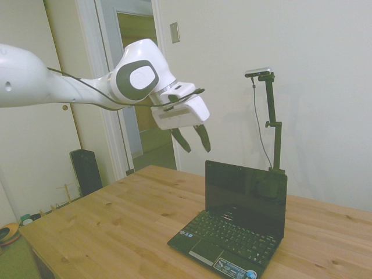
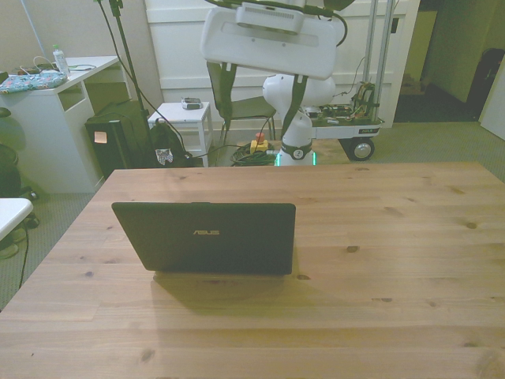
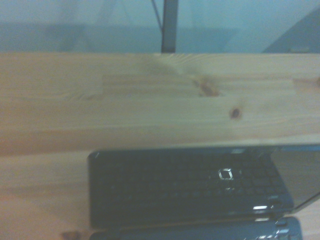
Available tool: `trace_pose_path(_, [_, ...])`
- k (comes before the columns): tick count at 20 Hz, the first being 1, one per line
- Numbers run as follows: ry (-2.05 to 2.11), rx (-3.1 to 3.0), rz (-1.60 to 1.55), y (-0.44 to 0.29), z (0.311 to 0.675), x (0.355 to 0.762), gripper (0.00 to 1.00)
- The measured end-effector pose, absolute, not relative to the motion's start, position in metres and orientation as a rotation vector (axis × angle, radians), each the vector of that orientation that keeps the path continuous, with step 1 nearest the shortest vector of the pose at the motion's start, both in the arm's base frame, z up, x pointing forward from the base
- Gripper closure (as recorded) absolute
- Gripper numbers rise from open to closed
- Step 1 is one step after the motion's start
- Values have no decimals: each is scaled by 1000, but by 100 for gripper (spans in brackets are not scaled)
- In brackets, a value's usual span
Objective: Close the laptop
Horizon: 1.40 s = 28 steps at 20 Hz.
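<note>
1. Wooden plank table [image 1: 116, 221] with visible knots, pale walls and a doorway behind in the side view; the front view shows white furniture and cables on the floor beyond the far edge.
2. Small black netbook laptop [image 1: 232, 229] sits on the table, lid up near vertical, dark glossy screen, black keyboard, grey touchpad, colourful stickers on the palm rest.
3. Front view: laptop [image 2: 205, 237] seen from behind the lid, silver logo on the matte black back, placed towards the front view's left of the table's middle.
4. White two-finger gripper [image 1: 195, 138] on the white arm hangs in the air above and in front of the lid's top edge, well clear of it.
5. Dark fingers [image 1: 181, 139] spread apart, pointing down and slightly forward; nothing between them, nothing touched.
6. Front view: gripper [image 2: 259, 99] is above the laptop, fingers wide, one either side of the white palm block.
7. Wrist view, blurry: laptop [image 3: 185, 187] screen and lid edge with bare table [image 3: 150, 100] planks beyond it.
</note>
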<state>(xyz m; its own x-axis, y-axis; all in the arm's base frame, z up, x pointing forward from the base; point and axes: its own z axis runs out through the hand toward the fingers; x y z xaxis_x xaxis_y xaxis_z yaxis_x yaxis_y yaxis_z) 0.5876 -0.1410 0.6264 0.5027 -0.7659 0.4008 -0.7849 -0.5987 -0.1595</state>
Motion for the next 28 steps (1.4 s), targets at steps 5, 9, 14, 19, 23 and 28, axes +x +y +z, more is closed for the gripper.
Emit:
trace_pose_path(5, [-1481, 2635, 692, -198, 618, 636, 0])
trace_pose_path(9, [-1509, 2663, 681, -215, 601, 674, 0])
trace_pose_path(14, [-1540, 2761, 561, -210, 567, 712, 100])
trace_pose_path(19, [-1569, 2789, 436, -215, 545, 725, 100])
trace_pose_path(23, [-1573, 2801, 410, -216, 554, 725, 100])
trace_pose_path(28, [-1570, 2803, 350, -216, 541, 728, 100])
